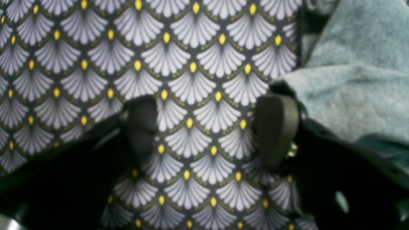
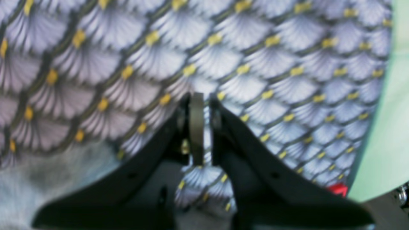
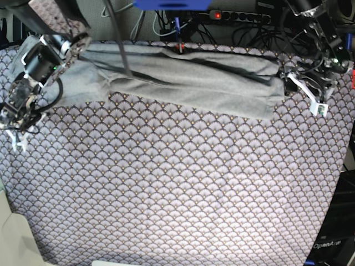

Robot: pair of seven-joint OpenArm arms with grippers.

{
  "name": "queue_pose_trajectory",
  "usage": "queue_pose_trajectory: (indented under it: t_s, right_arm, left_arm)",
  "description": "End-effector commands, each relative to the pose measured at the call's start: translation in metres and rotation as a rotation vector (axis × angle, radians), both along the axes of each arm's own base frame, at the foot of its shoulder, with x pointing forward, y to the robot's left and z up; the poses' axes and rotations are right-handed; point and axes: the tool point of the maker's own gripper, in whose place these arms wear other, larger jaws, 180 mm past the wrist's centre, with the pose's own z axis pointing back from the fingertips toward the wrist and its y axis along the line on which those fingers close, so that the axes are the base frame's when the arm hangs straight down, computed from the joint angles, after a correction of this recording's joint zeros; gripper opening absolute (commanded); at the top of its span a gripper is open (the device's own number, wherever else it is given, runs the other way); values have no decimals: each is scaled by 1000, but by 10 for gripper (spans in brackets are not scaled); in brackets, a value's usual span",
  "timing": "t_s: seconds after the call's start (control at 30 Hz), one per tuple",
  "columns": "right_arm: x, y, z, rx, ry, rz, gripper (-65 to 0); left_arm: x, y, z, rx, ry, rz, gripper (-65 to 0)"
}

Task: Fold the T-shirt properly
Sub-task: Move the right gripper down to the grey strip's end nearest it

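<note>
Now the T-shirt (image 3: 188, 83) lies folded in a long band along the far edge of the desk (image 3: 177, 188). My left pincer (image 1: 207, 127) stands apart and empty beside the band's end; my right pincer (image 2: 201, 127) is nearly together, holding nothing. Next I should grip both ends evenly. Only the base view shows the whole band.

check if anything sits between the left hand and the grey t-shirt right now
Nothing visible does. The open left hand hovers over bare scallop-patterned purple-grey cloth, and the plain light heather-grey T-shirt lies just beside one of its fingers, with no object between them.
</note>
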Motion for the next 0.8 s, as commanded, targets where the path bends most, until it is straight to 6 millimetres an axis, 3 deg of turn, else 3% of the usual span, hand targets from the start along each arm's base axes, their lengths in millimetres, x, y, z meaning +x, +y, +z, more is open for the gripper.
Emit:
queue_pose_trajectory:
  t_s: [0.0, 0.1, 0.33, 0.43, 0.67, 0.77]
  right_arm:
    - [4, -17, 25, -64, -33, -7, -568]
    - [-5, -4, 36, -78, -25, 47, -523]
    - [-7, 59, 80, -108, -98, 285, -480]
    - [-5, 80, 77, -89, -102, 356, -484]
    - [-3, 92, 74, -86, -85, 399, -474]
    - [-5, 88, 68, -79, -67, 391, -420]
  left_arm:
    - [9, 5, 11, 12, -45, 1, -173]
    - [10, 3, 11, 10, -47, -4, -173]
    - [12, 4, 13, 14, -52, -8, -173]
    - [12, 4, 14, 16, -52, -8, -173]
    - [10, 7, 12, 18, -44, -1, -173]
    - [10, 7, 12, 18, -44, -1, -173]
